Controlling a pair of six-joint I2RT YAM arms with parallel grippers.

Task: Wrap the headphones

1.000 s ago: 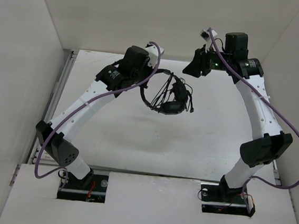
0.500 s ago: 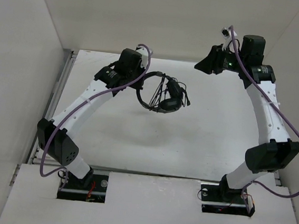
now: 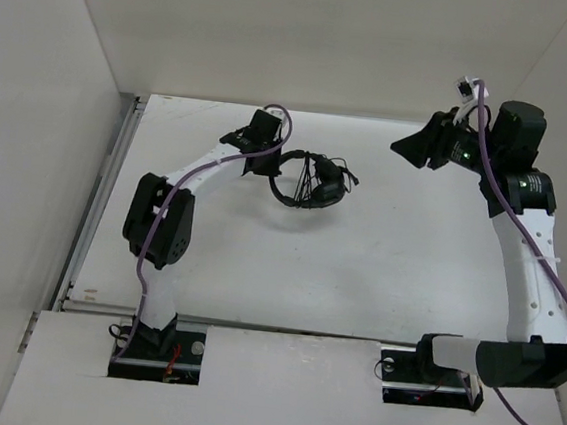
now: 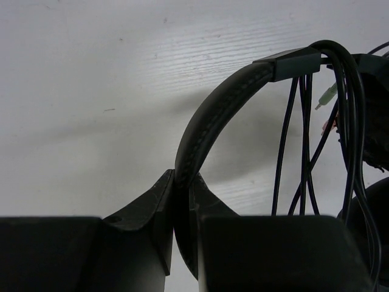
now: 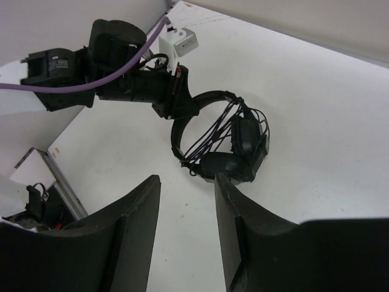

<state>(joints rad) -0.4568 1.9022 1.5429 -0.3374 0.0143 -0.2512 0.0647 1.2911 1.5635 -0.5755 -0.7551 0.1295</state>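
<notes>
Both moved: right hand (image 3: 402,149) withdrew, left hand (image 3: 273,162) still clamps headphones (image 3: 312,183).

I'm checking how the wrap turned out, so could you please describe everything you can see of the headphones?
The headphones are small, black and over-ear. Their thin, stitched, leather-like headband is clamped in the left gripper. The thin black cable is looped repeatedly across the band's opening, a pale green plug showing. The padded earcups sit close together opposite the gripper. Whether they touch the table is unclear.
</notes>
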